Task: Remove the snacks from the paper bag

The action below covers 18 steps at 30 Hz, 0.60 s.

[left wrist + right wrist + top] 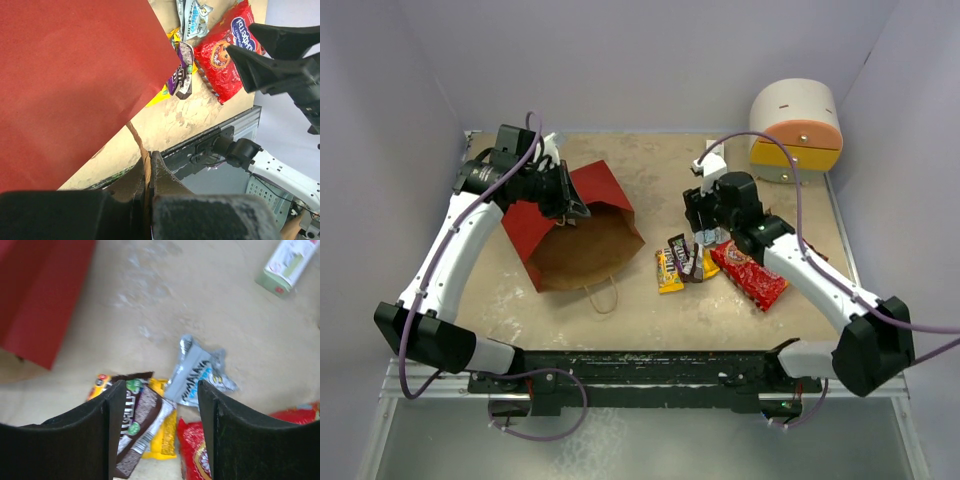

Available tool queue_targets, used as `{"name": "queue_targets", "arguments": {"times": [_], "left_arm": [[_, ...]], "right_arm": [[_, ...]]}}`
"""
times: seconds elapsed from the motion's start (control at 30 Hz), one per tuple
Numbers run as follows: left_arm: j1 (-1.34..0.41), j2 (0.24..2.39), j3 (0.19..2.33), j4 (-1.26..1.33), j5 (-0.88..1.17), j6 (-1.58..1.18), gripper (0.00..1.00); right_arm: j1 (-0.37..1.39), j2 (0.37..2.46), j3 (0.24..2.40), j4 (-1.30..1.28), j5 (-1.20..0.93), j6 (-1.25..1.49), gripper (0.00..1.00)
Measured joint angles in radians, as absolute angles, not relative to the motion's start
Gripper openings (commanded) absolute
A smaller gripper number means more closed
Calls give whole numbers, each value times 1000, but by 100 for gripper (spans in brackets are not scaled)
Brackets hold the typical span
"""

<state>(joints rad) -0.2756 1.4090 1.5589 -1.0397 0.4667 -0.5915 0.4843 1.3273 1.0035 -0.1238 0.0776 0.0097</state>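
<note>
The paper bag (pixel 605 190), red outside and brown inside, lies on its side with its mouth facing the front. My left gripper (pixel 574 210) is at the mouth's upper edge. In the left wrist view it (pixel 148 161) is shut on the bag's brown string handle (pixel 136 137). The snacks lie on the table right of the bag: a yellow bar (pixel 668 273), a dark brown bar (pixel 682 256), a silver bar (pixel 197 372) and the red crisp packet (pixel 750 275). My right gripper (pixel 705 238) hangs open and empty just above them (pixel 162 390).
A white round-topped mini chest (pixel 798 130) with orange and yellow drawers stands at the back right. The bag's other handle (pixel 605 296) lies loose toward the front. A small white-green box (pixel 289 262) lies beyond the snacks. Walls close in three sides.
</note>
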Motion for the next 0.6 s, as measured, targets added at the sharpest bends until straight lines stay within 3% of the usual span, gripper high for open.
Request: {"name": "queue_targets", "arguments": {"times": [0.23, 0.6], "left_arm": [[-276, 1409, 1559, -1034, 466, -593, 0], [-276, 1410, 1568, -1043, 469, -592, 0]], "right_arm": [[523, 1272, 931, -41, -119, 16, 63], [947, 1311, 883, 224, -231, -205, 67]]}}
